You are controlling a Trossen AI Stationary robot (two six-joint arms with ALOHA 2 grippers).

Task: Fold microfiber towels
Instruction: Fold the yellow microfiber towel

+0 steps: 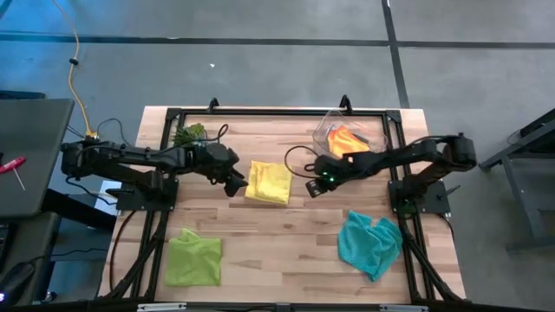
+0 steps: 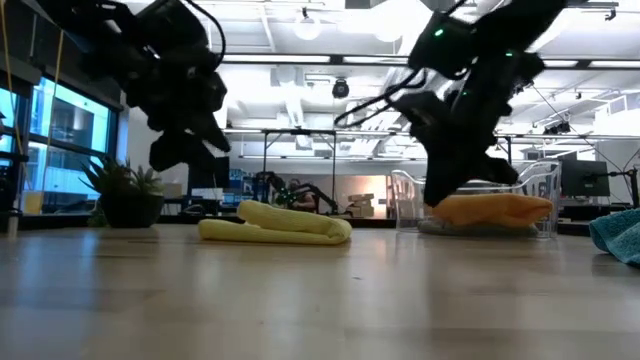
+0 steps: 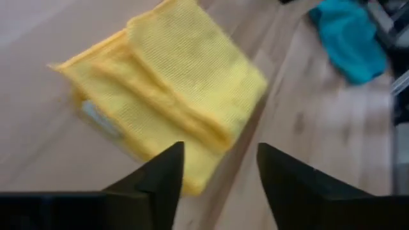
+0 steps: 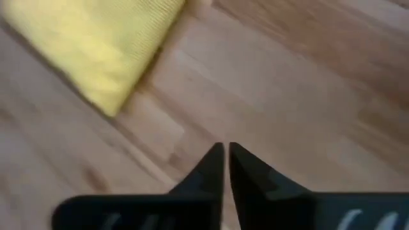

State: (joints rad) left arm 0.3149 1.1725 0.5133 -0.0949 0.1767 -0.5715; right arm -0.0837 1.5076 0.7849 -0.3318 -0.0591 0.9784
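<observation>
A yellow microfiber towel point(image 1: 269, 182) lies folded in several layers on the wooden table point(image 1: 277, 234), near its middle. My left gripper point(image 1: 235, 185) hovers just left of it, open, with the towel point(image 3: 172, 96) ahead of its fingers and nothing between them. My right gripper point(image 1: 312, 187) hangs just right of the towel, shut on nothing, above bare wood point(image 4: 287, 83). A lime green towel point(image 1: 192, 257) lies crumpled at the near left. A teal towel point(image 1: 370, 243) lies crumpled at the near right. An orange towel point(image 1: 349, 139) sits in the clear bin point(image 1: 328, 130).
A small green plant point(image 1: 189, 134) stands at the far left of the table. The clear bin stands at the far right, behind my right arm. A black frame point(image 1: 277, 113) runs around the table's edges. Bare wood lies between the lime green and teal towels.
</observation>
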